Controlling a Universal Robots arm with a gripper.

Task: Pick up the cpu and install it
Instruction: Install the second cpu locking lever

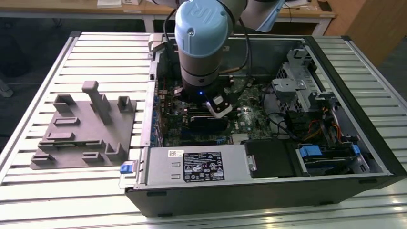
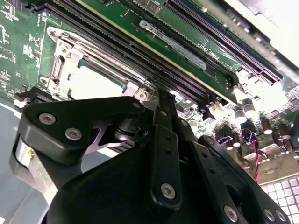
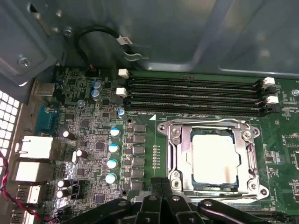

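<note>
The cpu (image 3: 214, 160), a flat square with a pale matte metal top, lies seated in the silvery steel socket frame (image 3: 175, 156) on the green motherboard (image 3: 93, 140), just beside the black memory slots (image 3: 191, 95). The gripper (image 3: 161, 186), black and bolted, hangs close above the board, fingers pressed together, holding nothing. A white printed label (image 1: 203, 166) marks the grey power supply; its text is unreadable.

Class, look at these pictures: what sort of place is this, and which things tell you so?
Probably a robotics lab bench: a slatted metal table holds an open computer case and a grey fixture plate.
</note>
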